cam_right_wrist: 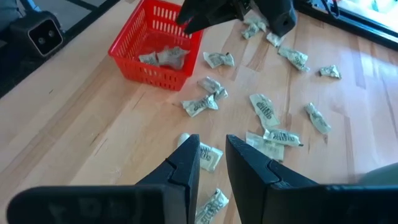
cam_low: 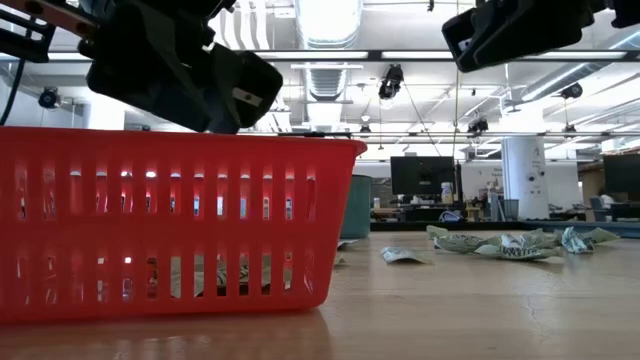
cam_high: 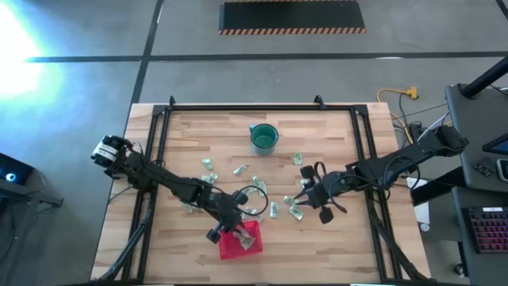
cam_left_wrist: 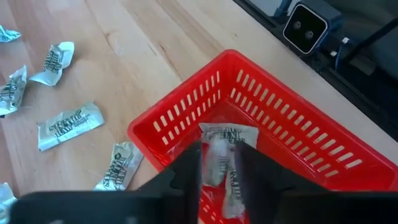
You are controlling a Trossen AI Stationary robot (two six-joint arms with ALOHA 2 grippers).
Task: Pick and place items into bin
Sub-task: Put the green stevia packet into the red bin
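The small red square plastic basket (cam_high: 240, 241) with low slotted walls sits near the front edge of the pale wooden tabletop (cam_high: 198, 135), left of centre in the high view. A few whitish wrapped packets lie on its floor (cam_right_wrist: 163, 57).

The left claw (cam_left_wrist: 219, 163) hangs directly above the basket. Its two dark fingers (cam_left_wrist: 186, 167) stand a little apart. A whitish packet (cam_left_wrist: 225, 163) shows in the gap between them, long axis running away from the wrist toward the basket's far corner. Whether the fingers pinch it or it lies loose below cannot be told.

The right claw (cam_right_wrist: 212, 157) hovers above the tabletop to the right of the basket, over scattered packets. Its fingers are slightly spread with nothing between them; one packet (cam_right_wrist: 208, 157) lies on the wood just under the tips.

The other small pale green and whitish packets (cam_high: 295, 210) lie loose in a band between the basket and the round teal green cup (cam_high: 263, 137). Their long axes point in mixed directions. The cup stands upright toward the rear of the tabletop, well apart from the basket.
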